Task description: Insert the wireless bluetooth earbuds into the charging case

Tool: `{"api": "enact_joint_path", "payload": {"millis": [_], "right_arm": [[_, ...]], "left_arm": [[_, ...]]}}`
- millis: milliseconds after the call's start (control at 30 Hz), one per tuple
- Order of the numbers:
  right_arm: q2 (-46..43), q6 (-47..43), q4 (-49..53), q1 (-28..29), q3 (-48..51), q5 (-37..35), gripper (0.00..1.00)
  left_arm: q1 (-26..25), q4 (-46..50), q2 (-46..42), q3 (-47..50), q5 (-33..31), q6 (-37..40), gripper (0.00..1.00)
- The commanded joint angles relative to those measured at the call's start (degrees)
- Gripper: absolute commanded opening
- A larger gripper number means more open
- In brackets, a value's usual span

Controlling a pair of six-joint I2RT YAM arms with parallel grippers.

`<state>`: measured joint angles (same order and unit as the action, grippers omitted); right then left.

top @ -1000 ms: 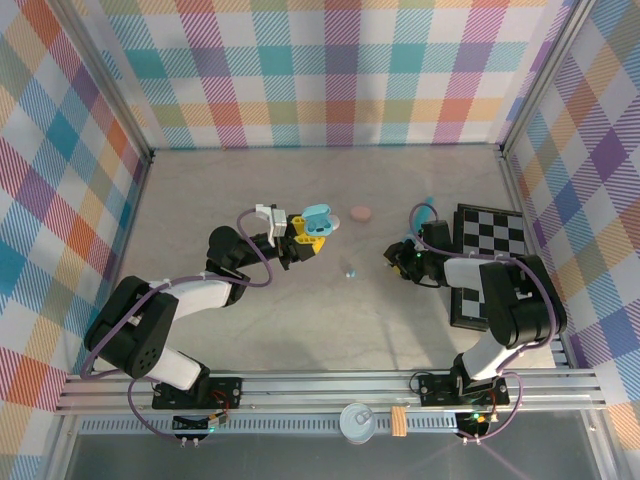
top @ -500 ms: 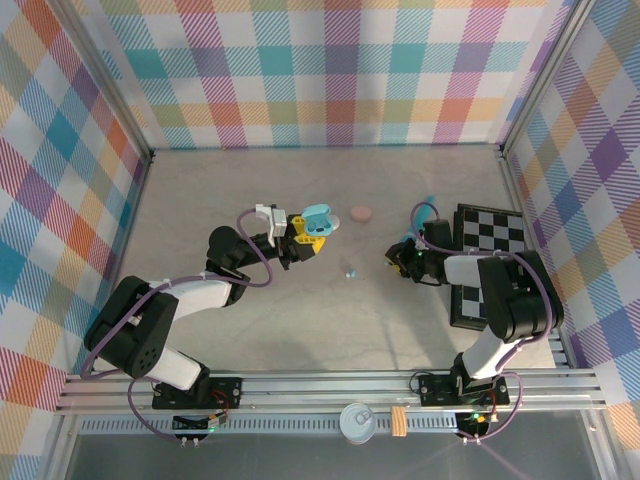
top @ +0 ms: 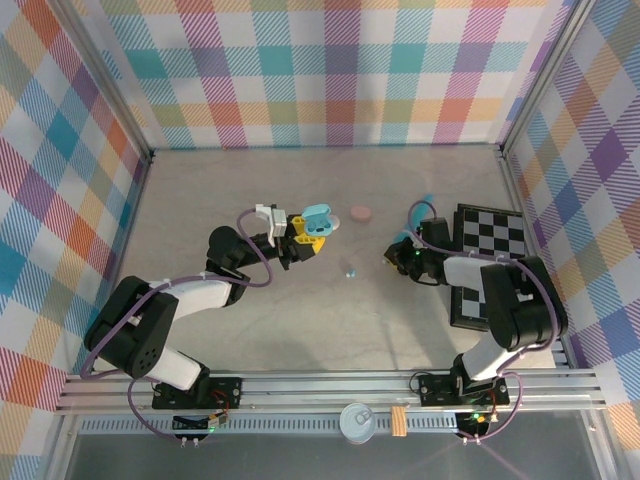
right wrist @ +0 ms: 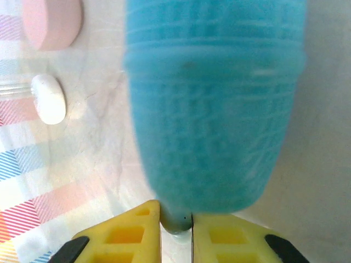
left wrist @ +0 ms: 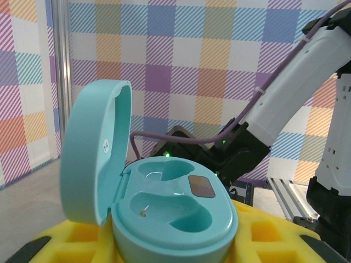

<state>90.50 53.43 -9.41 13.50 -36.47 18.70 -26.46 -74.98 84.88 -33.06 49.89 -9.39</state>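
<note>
Since earlier, the right pincer [right wrist: 175,220] is drawn shut, clamped on a teal earbud [right wrist: 214,109]. Clamped in the left pincer [top: 306,233], the open charging case [left wrist: 175,213] is seen empty.

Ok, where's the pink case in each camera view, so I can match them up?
Top external: the pink case lies near mid-table, just right of the open teal case.
Right wrist: top left corner, above a white round-ended thing with a thin stem, left of the blurred teal piece at the right gripper tips.
Left wrist: looks across the open teal case toward the right arm.
Shared landmark in top external and left wrist: the open teal case.
</note>
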Motion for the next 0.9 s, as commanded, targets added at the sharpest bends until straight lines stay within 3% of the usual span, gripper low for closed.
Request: {"api": "enact_joint_path", "payload": {"millis": [0, 867], "right_arm": [[-3.56, -2.95, 4.28, 1.19, 0.13, -2.64, 0.18], [-18.01, -15.73, 22.42, 11.18, -11.70, -8.66, 0.21]], "left_arm": [[0.53, -1.66, -0.29, 0.06, 0.12, 1.03, 0.35], [-1.09, 4.67, 14.09, -3.71, -9.18, 9.54, 0.35]]}}
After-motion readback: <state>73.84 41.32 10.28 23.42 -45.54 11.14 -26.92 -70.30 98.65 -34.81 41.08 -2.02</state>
